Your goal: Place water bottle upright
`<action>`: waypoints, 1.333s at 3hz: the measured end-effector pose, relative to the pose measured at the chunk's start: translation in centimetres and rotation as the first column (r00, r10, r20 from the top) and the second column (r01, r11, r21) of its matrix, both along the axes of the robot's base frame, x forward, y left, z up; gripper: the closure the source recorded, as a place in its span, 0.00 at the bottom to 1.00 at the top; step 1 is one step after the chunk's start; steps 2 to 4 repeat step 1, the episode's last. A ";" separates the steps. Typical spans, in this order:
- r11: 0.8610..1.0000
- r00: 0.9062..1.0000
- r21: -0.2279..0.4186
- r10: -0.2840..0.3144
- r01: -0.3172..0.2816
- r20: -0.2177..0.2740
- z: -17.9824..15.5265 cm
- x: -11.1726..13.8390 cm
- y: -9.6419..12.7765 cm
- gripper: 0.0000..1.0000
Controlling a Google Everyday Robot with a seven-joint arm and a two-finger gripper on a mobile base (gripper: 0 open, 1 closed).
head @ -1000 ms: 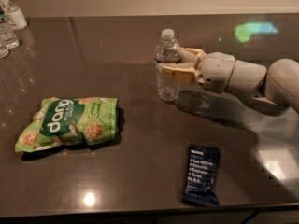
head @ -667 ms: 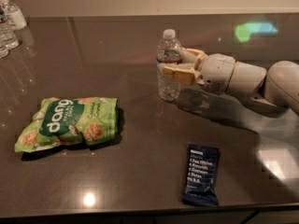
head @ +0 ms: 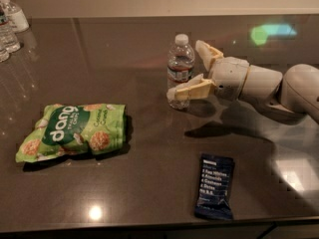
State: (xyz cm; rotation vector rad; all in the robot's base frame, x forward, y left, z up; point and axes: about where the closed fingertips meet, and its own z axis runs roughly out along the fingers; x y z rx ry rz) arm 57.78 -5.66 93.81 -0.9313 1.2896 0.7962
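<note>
The water bottle (head: 180,59) stands upright on the dark table (head: 149,183), back of centre. It is clear and ribbed, with a white cap and a narrow label. My gripper (head: 184,68) reaches in from the right and is open. Its fingers are spread wide on either side of the bottle. The near finger (head: 192,89) crosses in front of the bottle's base. The far finger (head: 207,53) stands apart, to the right of the bottle's shoulder. The bottle rests on the table on its own.
A green snack bag (head: 75,131) lies flat at the left. A dark blue bar wrapper (head: 214,185) lies near the front edge at the right. Other clear bottles (head: 7,36) and a pump dispenser bottle (head: 15,15) stand at the far left corner.
The fingers were closed around the bottle before; now they have spread apart and let it go. The bottle stays upright in the same spot.
</note>
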 end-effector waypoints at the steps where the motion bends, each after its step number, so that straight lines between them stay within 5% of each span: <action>1: 1.000 1.000 0.000 0.000 0.000 0.000 0.0 0.0 0.0 0.00; 4: 1.000 1.000 0.000 0.000 0.000 0.000 0.0 0.0 0.0 0.00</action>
